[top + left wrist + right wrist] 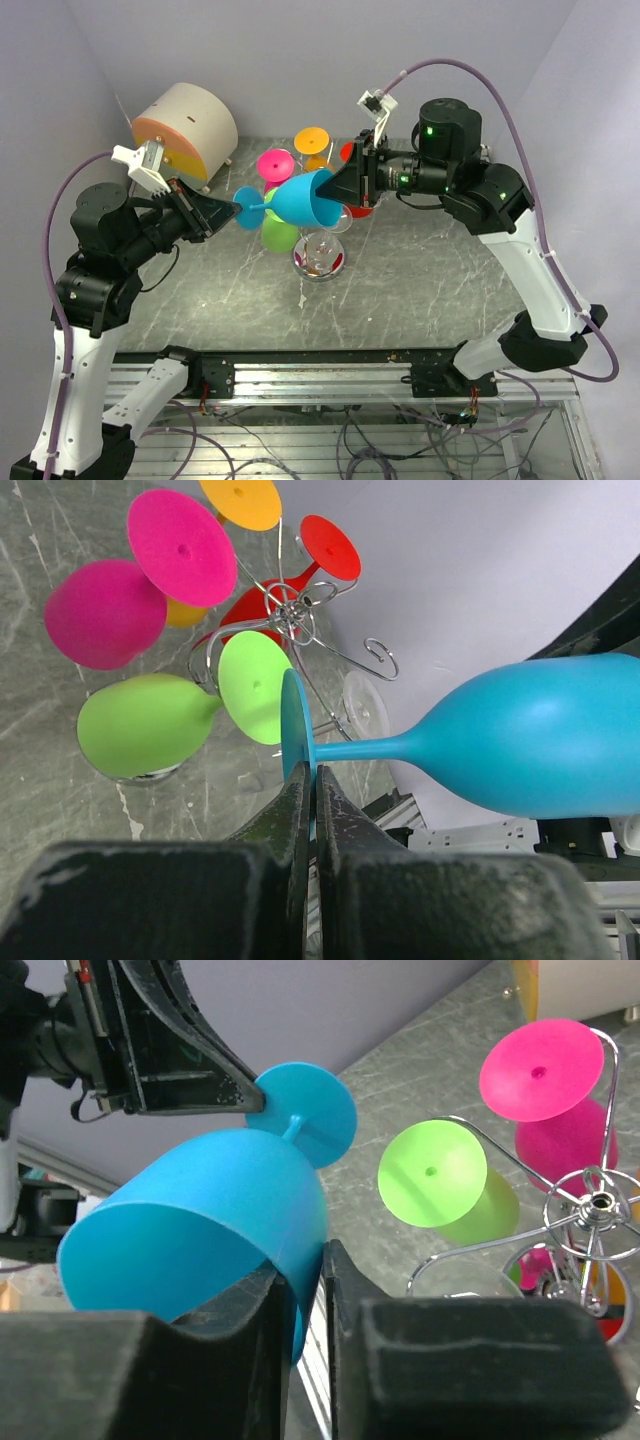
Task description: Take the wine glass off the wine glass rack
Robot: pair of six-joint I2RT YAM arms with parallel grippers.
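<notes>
Blue glass (pixel 305 200) lies sideways (stem left-right): left gripper (pixel 308 775) pinches its foot, right gripper (pixel 305 1265) clamps bowl wall.

Arms bent inward, left pincer (pixel 236 211) and right pincer (pixel 332 186) both pinched onto the wine glass (pixel 303 204)

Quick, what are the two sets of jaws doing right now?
Left gripper: shut on the blue wine glass, at its foot.
Right gripper: shut on its bowl rim.
</notes>
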